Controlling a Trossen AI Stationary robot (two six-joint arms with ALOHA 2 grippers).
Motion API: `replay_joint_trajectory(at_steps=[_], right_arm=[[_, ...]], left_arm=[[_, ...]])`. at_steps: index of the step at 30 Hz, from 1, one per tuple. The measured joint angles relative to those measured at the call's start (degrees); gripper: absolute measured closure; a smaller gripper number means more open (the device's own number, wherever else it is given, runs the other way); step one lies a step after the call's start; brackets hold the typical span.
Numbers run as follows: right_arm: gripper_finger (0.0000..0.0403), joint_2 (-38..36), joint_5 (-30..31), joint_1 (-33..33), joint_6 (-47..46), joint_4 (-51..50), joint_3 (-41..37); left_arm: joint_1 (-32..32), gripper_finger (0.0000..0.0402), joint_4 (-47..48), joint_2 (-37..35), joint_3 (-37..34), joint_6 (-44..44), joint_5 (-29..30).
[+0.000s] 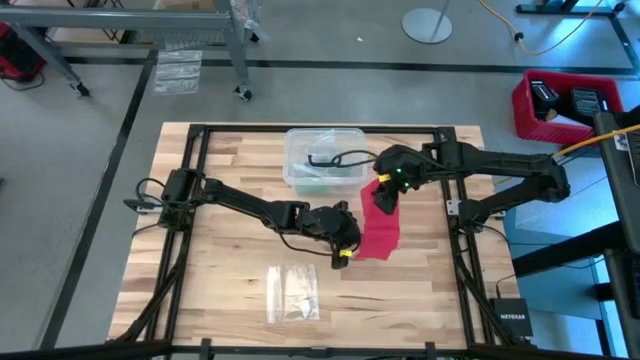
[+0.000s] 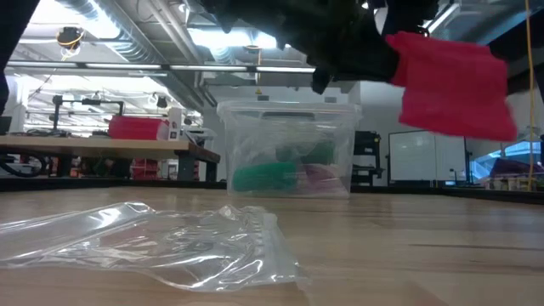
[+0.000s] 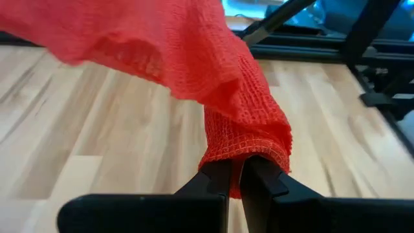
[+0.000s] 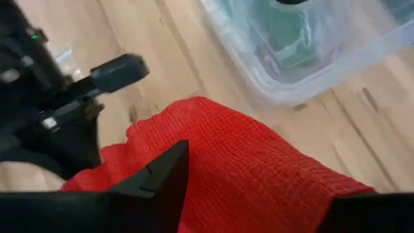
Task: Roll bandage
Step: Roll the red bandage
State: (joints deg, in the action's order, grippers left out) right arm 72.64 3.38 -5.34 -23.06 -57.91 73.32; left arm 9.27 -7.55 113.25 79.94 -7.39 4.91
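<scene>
The red bandage [image 1: 381, 228] is a wide, loose strip of fabric between my two grippers. In the low view the bandage [image 2: 455, 81] hangs clear of the table. My left gripper [image 1: 346, 250] is shut on its near end. My right gripper [image 1: 386, 190] is at its far end, just in front of the clear box. In the right wrist view its fingers stand wide apart and the red cloth [image 4: 259, 162] spreads across the gap between them. My left gripper pinches a bunched end of the bandage [image 3: 244, 158] between its two fingers [image 3: 218, 178]; several gathered layers go into the hold. The cloth rises from the fingers and spreads out toward my right gripper, clear of the table. My right gripper's fingers [image 4: 165, 175] flank the bandage's far end [image 4: 213, 129]; I cannot tell whether they touch it.
A clear plastic box [image 1: 322, 158] holding green and dark things stands on the far side of the table, behind the bandage. A small clear plastic bag [image 1: 292, 292] lies flat near the front edge. A black frame [image 1: 196, 140] runs around the wooden table top.
</scene>
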Motion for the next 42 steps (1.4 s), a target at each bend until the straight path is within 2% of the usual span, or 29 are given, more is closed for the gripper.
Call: replay_joint_trajectory(at_steps=[4,6,8,12,14,18,21,23,26,32,34,39,42], right_arm=[[0.0209,0.00,-0.17,-0.02,-5.38,-0.12,0.00],[0.0209,-0.25,-2.16,0.00,-6.21,0.28,-0.02],[0.0210,-0.57,-5.35,0.02,-6.81,0.84,-0.02],[0.0210,-0.79,-16.91,0.00,-5.36,-3.98,1.77],[0.0210,-0.85,-16.84,0.12,-4.18,-7.83,3.23],[0.0210,-1.11,-5.85,0.07,-5.40,-10.93,6.54],[0.0210,-2.04,5.84,0.09,-5.26,-7.92,8.75],[0.0210,-2.40,11.40,0.11,-4.27,-5.63,9.73],[0.0210,-2.29,12.53,0.07,-0.78,-4.75,11.64],[0.0210,-2.69,11.79,0.05,-0.84,-6.72,12.46],[0.0210,-2.37,15.33,-0.28,-2.51,-7.81,12.46],[0.0210,-2.34,30.29,-1.22,-8.40,-4.96,11.88],[0.0210,-2.27,33.41,-2.32,-5.91,-1.51,10.21]], left_arm=[[-0.39,0.0391,0.50,-0.01,0.04,0.10,0.38],[-0.50,0.0391,0.61,-0.02,0.04,0.10,0.41],[-0.61,0.0391,0.70,-0.02,0.04,0.13,0.41],[-0.63,0.0391,1.24,-0.11,0.09,1.33,0.47],[-0.61,0.0391,1.26,-0.11,0.09,1.73,0.55],[-0.63,0.0391,1.10,-0.13,0.11,2.21,0.70],[-0.67,0.0391,0.81,-0.13,0.11,3.18,0.94],[-0.74,0.0391,0.51,-0.20,0.15,3.29,1.13],[-0.72,0.0391,0.71,-0.24,0.20,3.21,1.15],[-0.72,0.0391,0.39,-0.24,0.20,3.16,0.63],[-0.72,0.0391,0.30,-0.24,0.20,3.15,-0.18],[-0.36,0.0391,0.18,-0.28,0.20,3.95,-0.02],[0.14,0.0391,0.22,-0.28,0.20,4.35,0.02]])
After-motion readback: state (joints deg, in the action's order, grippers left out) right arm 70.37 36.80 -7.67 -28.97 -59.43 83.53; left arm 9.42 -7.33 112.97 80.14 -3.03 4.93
